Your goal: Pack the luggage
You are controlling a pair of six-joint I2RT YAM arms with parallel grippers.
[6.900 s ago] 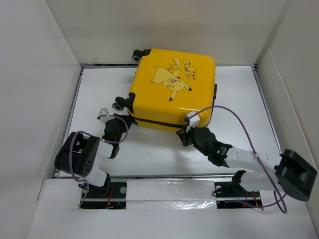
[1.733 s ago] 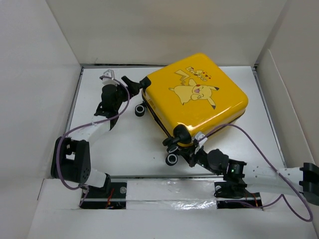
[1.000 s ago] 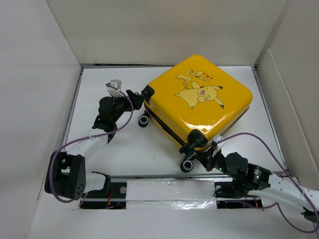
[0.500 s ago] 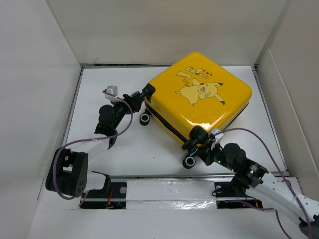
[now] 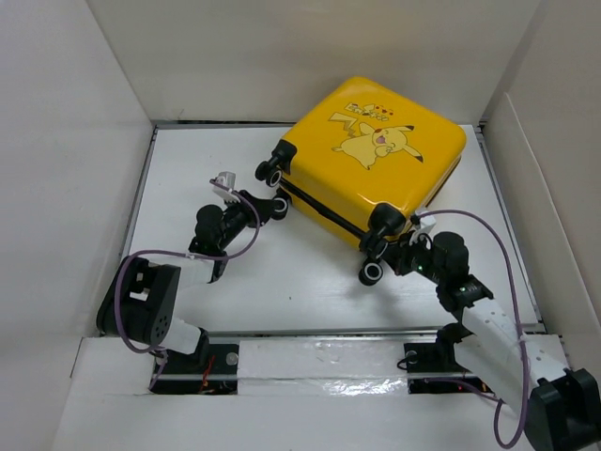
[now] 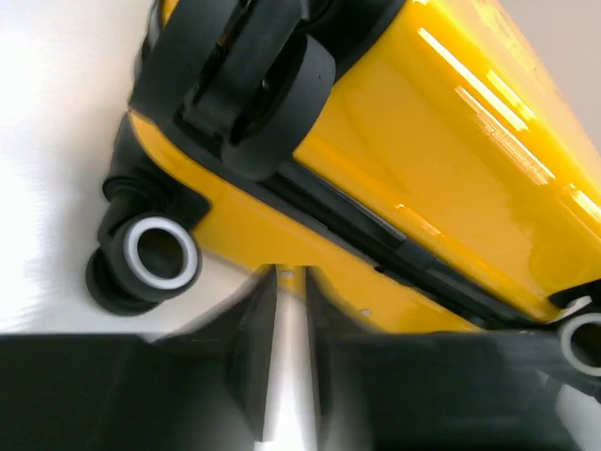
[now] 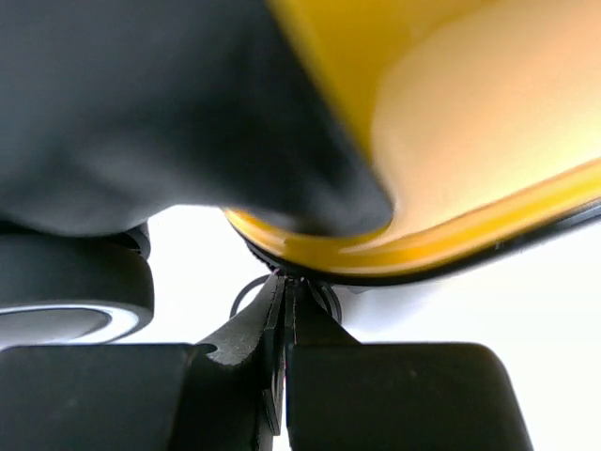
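Observation:
The yellow luggage (image 5: 376,155) lies closed, print up, at the back of the white table, turned at an angle. My left gripper (image 5: 266,209) is beside its near-left wheel (image 5: 279,206). In the left wrist view the left gripper (image 6: 289,277) is all but closed with nothing between the fingers, pointing at the yellow shell (image 6: 451,141) next to a wheel (image 6: 160,256). My right gripper (image 5: 402,256) is at the near corner by another wheel (image 5: 373,272). In the right wrist view the right gripper (image 7: 285,282) is shut on the zipper pull (image 7: 327,299) under the shell's edge (image 7: 470,141).
White walls (image 5: 75,141) enclose the table on the left, back and right. A raised white ledge (image 5: 310,362) runs along the near edge over the arm bases. Bare table (image 5: 282,282) lies between the two arms.
The luggage has slid toward the back wall and turned a little. My right gripper moved back with its corner. My left gripper moved up.

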